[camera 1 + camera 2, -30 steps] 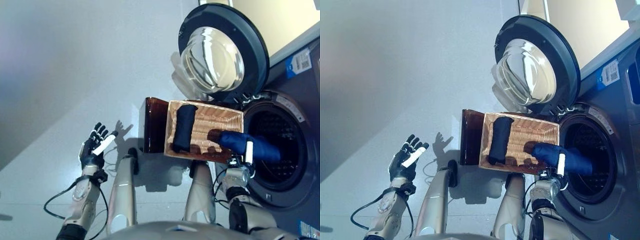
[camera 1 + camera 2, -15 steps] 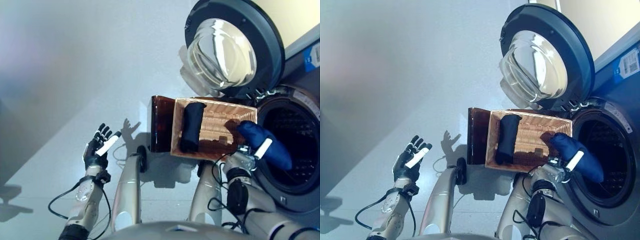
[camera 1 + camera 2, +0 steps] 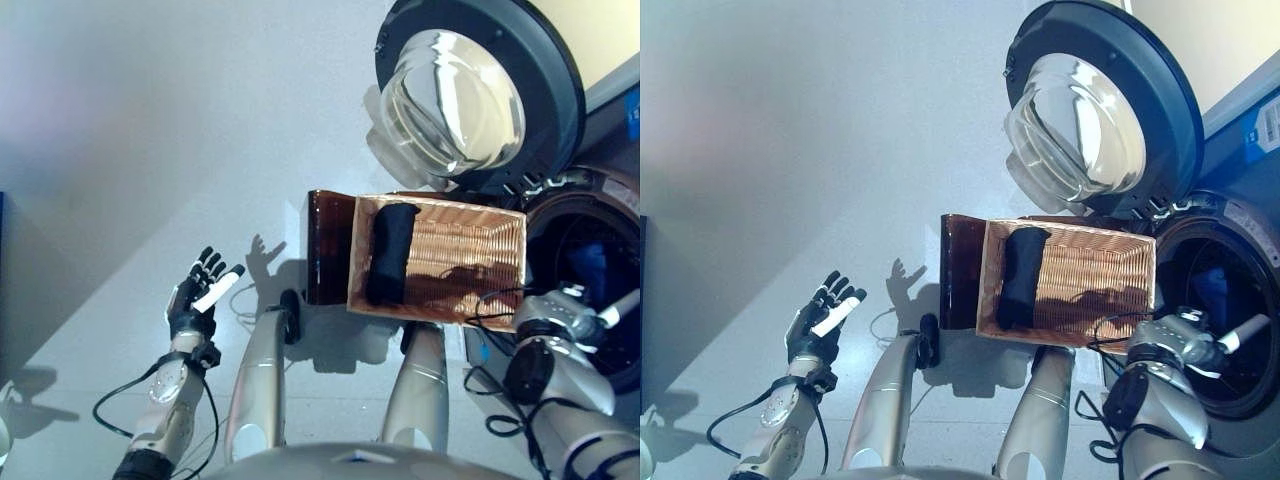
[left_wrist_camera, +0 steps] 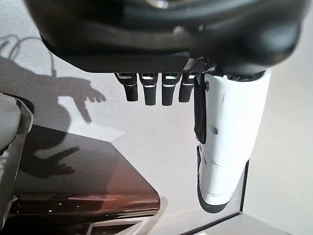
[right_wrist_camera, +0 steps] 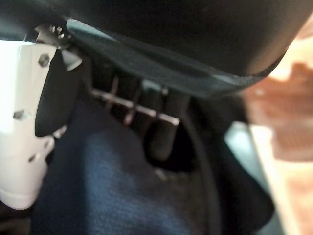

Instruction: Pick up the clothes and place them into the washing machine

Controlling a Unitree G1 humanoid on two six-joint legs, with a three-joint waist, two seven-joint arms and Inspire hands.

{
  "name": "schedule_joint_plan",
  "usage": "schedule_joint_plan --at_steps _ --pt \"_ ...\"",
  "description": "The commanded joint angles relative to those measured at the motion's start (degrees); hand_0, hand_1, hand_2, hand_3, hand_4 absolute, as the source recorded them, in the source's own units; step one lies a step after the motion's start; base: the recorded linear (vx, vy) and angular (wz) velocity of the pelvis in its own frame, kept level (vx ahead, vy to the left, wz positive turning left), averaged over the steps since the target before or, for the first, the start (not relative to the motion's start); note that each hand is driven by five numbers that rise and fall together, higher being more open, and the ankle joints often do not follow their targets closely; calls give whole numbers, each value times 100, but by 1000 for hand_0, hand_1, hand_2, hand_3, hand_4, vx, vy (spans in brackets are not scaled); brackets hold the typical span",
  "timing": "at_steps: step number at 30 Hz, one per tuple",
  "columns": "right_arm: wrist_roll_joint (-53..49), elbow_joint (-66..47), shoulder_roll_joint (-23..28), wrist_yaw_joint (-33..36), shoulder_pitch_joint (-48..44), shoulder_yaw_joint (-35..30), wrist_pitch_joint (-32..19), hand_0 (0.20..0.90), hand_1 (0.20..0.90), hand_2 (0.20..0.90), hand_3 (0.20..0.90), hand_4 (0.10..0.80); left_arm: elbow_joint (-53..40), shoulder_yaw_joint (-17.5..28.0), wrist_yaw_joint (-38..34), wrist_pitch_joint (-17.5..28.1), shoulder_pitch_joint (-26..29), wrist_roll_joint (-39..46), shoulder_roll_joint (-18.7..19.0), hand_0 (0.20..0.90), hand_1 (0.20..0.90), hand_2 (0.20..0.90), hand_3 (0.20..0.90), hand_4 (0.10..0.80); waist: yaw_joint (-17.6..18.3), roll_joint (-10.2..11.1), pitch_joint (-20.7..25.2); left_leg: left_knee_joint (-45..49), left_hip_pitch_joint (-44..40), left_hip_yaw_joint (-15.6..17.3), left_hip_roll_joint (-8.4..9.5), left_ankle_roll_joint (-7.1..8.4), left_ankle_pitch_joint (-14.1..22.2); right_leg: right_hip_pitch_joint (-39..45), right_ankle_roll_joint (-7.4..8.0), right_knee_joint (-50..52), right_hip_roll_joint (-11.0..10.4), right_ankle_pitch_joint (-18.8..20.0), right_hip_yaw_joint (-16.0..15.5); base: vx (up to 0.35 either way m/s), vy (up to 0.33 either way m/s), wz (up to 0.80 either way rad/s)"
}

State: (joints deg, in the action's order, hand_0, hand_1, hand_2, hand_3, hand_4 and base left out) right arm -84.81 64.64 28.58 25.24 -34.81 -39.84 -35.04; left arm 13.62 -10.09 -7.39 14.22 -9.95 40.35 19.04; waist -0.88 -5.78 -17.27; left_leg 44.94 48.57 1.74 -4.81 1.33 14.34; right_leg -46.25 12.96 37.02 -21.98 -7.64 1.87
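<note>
The right hand (image 3: 1200, 340) reaches into the dark-grey washing machine's round drum opening (image 3: 1218, 300), apparently clutching the dark blue garment (image 5: 112, 186) to drop it inside. A black rolled garment (image 3: 390, 252) waits in the woven wicker basket (image 3: 495, 300), placed beside the drum for short reaches. The left hand (image 3: 197, 297) hovers over the floor, fingers spread, empty.

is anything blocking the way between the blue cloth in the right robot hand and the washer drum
Nothing visible does. The round grey door is swung wide open, and the right robot hand with the dark blue cloth is already at the drum opening of the washing machine. The woven wicker basket sits beside the opening.
</note>
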Motion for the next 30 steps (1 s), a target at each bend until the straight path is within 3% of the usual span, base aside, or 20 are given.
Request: schedule_joint_plan --at_steps 1,9,19,20,21,30 --pt "453 389 894 191 122 20 -466 200 200 200 200 300 -488 301 47 502 -161 -51 362 900 900 900 900 800 -22 3 298 -164 -181 -468 -188 414 -8 -21 -207 -7 23 403 21 0 0 0" --pt "642 825 1626 593 130 -19 -286 200 200 200 200 300 -666 419 28 519 -269 -68 495 900 900 900 900 800 -11 34 377 -144 -72 -465 -212 431 -14 -104 -205 -7 37 420 42 0 0 0" --pt "565 941 1619 546 -140 263 -163 200 200 200 200 300 -712 379 -10 508 -245 -31 507 900 900 900 900 800 -28 83 398 -136 -38 -448 -206 416 -30 -137 -226 -21 56 444 62 0 1 0" --pt "539 941 1548 514 -164 293 -146 496 496 496 496 512 -708 397 -20 499 -248 -20 504 900 900 900 900 800 -30 82 395 -129 -32 -439 -210 412 -30 -140 -232 -16 59 443 63 0 0 0" --pt "533 940 1539 509 -165 296 -150 900 900 900 900 800 -707 404 -19 498 -249 -20 506 900 900 900 900 800 -27 86 395 -128 -32 -438 -210 412 -30 -141 -232 -16 59 443 64 0 0 0" --pt "519 1102 1387 404 -126 386 132 900 900 900 900 800 -709 415 52 468 -231 50 481 900 900 900 900 800 -25 97 372 -144 -70 -416 -194 406 -39 -79 -237 -68 57 476 74 0 0 0"
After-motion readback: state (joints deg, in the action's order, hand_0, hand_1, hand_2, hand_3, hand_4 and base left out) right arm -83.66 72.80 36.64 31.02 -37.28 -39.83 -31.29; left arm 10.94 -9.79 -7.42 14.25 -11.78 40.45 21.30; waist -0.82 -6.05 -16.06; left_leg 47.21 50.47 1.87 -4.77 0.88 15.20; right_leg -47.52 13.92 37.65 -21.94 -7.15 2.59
